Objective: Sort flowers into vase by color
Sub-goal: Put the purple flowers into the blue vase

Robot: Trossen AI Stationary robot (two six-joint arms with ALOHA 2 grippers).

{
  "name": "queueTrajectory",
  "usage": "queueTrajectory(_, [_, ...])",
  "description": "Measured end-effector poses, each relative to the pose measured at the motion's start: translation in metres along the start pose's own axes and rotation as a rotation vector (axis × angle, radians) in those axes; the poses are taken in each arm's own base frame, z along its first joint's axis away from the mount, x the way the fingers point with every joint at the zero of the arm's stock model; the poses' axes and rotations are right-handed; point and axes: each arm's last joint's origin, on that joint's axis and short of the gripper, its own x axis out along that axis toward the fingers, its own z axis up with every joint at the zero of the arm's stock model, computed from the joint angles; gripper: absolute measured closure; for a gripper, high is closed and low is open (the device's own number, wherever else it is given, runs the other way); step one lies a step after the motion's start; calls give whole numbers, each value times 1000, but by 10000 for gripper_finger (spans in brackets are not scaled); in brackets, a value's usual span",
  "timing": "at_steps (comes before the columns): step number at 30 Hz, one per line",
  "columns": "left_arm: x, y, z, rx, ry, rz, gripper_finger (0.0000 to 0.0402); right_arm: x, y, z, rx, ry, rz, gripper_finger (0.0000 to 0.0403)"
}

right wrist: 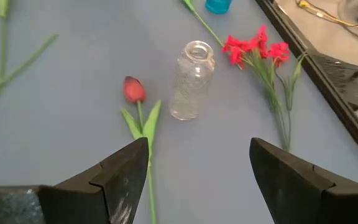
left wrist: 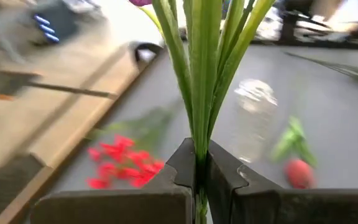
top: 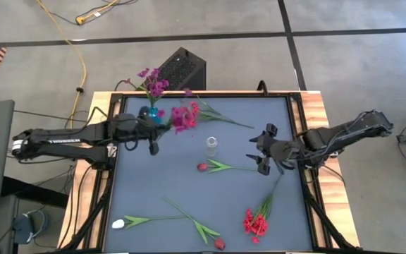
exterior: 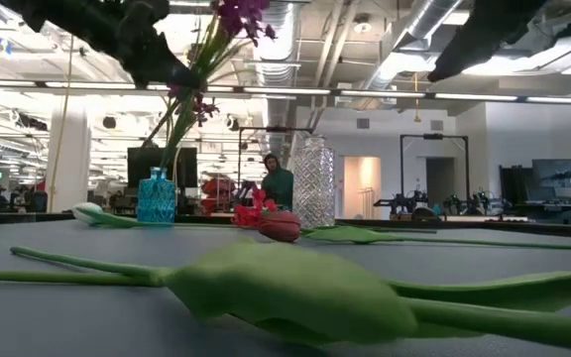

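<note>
Two vases (top: 211, 146), eight flowers (top: 256, 223)

An open industrial lab: exposed ceiling ducts (exterior: 295, 40), strip lights, equipment racks (exterior: 432, 174) beyond the table (top: 154, 180)

A dark grey mat (top: 189, 183) covers the table, whose wooden edge (top: 319, 116) shows along its sides. On the floor just beyond the table's far edge stands a black box (top: 183, 68) with a perforated face. A yellow cable (top: 76, 42) snakes across the grey floor near the upper left, and dark tape lines (top: 287, 28) cross that floor. In the room behind the table, a person (exterior: 278, 181) in a dark green hooded top stands far off, among desks and equipment. A white pillar (exterior: 67, 149) rises on the left, with ducts and pipes (exterior: 295, 25) along the ceiling.
</note>
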Motion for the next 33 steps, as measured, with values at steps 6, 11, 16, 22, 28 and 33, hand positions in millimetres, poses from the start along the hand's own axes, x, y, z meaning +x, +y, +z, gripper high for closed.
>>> queueTrajectory(6, [-9, 6, 11, 48, -182, 121, 401, 21, 16, -4, -103, -83, 34, 97])
queueTrajectory(11, [-15, 7, 1, 60, -371, 190, 401, 31, 17, -15, -126, -187, 49, 97])
queueTrajectory(16, [-24, 10, -17, 47, -534, 282, 401, 31, 9, -21, -99, -207, 33, 97])
queueTrajectory(22, [-33, 13, -38, -8, -607, 356, 401, 30, 2, -25, -79, -217, 17, 97])
queueTrajectory(28, [-42, 19, -46, -68, -583, 533, 401, 32, -4, -24, -82, -213, -6, 97])
queueTrajectory(33, [-42, 26, -48, -86, -533, 674, 401, 35, -9, -22, -89, -221, -32, 97])
